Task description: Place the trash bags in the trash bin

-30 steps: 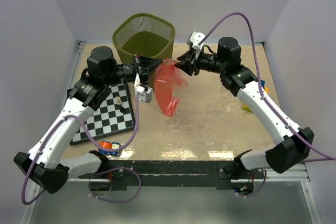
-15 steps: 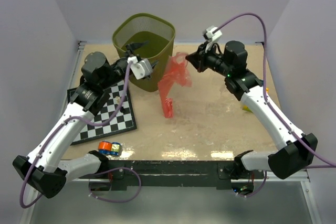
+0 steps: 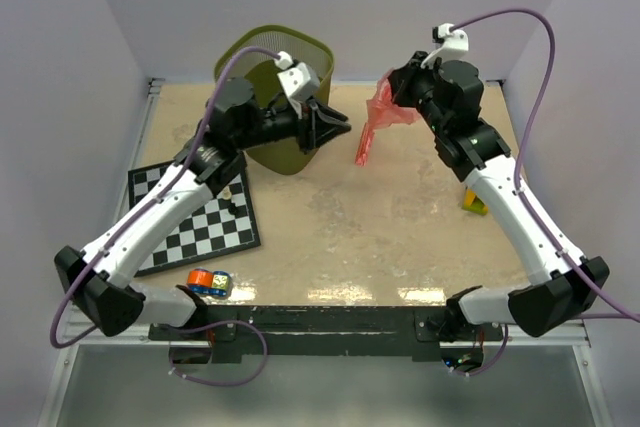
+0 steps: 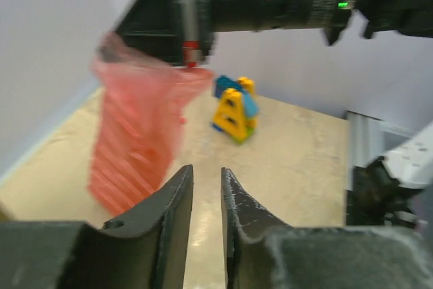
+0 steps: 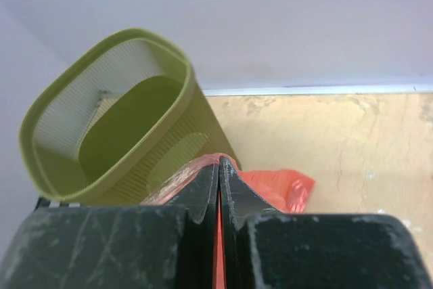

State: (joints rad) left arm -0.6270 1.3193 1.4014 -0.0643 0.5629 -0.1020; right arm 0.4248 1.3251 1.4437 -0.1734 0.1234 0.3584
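Note:
The red-pink trash bag (image 3: 377, 122) hangs crumpled in the air from my right gripper (image 3: 396, 95), which is shut on its top edge, right of the trash bin. In the right wrist view the jaws (image 5: 218, 162) pinch red film, with the rest of the bag (image 5: 279, 187) beyond them. The olive mesh trash bin (image 3: 240, 52) stands at the back left, partly hidden by my left arm. My left gripper (image 3: 338, 130) points right in front of the bin, short of the bag. Its fingers (image 4: 206, 171) stand slightly apart with nothing between them, and the bag (image 4: 134, 140) hangs just ahead to their left.
A checkerboard (image 3: 195, 219) lies at the left with a small piece on it. An orange and blue toy (image 3: 208, 282) sits near the front edge. Yellow and blue blocks (image 4: 235, 108) stand at the right side of the table (image 3: 340, 237), under my right arm.
My left gripper let go of the bag and swung right, across the front of the bin. My right gripper shut on the bag and moved it right and back through the air.

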